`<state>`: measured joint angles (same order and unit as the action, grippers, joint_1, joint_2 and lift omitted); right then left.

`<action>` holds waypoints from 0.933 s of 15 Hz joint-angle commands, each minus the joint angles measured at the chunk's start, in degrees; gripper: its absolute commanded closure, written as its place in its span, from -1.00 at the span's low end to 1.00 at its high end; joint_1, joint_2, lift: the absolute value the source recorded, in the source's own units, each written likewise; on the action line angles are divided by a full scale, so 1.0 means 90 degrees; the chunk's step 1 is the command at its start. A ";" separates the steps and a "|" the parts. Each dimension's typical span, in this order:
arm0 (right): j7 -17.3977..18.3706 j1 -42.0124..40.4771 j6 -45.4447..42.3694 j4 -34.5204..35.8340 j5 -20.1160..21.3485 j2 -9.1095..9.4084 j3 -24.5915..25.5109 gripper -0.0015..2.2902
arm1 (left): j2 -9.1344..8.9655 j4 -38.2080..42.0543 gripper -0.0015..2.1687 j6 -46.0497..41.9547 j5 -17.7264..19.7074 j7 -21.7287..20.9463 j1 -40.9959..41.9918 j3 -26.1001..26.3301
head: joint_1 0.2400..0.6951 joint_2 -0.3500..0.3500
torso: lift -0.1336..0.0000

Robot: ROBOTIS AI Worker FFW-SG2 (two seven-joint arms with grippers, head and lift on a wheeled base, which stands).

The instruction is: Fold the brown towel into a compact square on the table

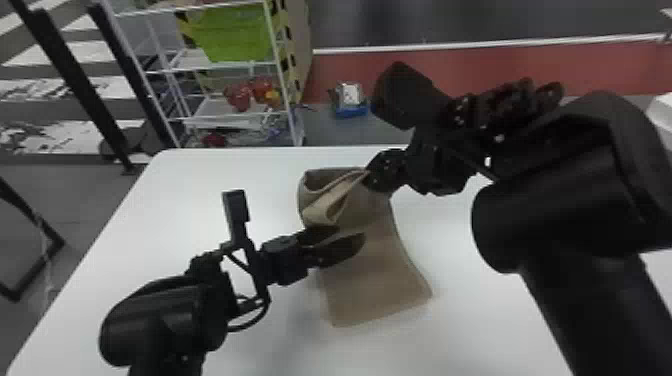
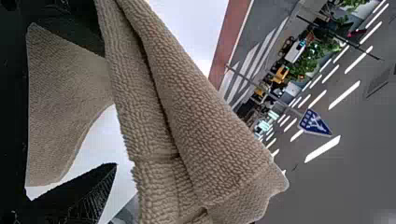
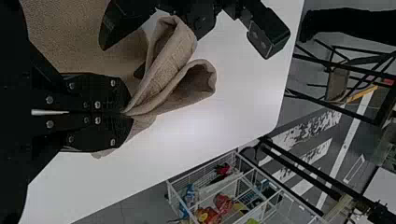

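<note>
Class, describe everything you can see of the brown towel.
The brown towel looks like soft, nubby cloth with a lighter-looking fold. It is only partly folded: its near part lies flat on the white table, while its far part rises in loose, open loops. The right end effector is shut on a raised bit of that far part. The left end effector is open over the middle; whether it touches the cloth is unclear.
</note>
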<state>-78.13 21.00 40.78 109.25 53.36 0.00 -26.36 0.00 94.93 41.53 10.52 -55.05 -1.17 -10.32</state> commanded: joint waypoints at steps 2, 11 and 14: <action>-0.0021 -0.0010 -0.0004 0.0009 -0.0060 0.0006 0.0067 0.16 | -0.0017 0.0087 -0.94 -0.0010 0.0003 -0.0055 0.0121 -0.0065 | 1.00 0.44 | -1.00; -0.0021 -0.0732 0.0426 0.0869 -0.0245 -0.0693 -0.0001 0.16 | -0.0017 0.0058 -0.94 -0.0010 -0.0056 -0.0113 0.0091 -0.0133 | 1.00 0.41 | -1.00; -0.0021 -0.0957 0.0465 0.1084 -0.0304 -0.0830 -0.0011 0.16 | -0.0017 0.0087 -0.94 -0.0010 -0.0056 -0.0162 0.0160 -0.0143 | 1.00 0.38 | -1.00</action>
<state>-78.14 13.18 44.72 118.15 50.90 -6.89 -26.44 0.00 95.63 41.44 10.02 -56.47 -0.05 -11.57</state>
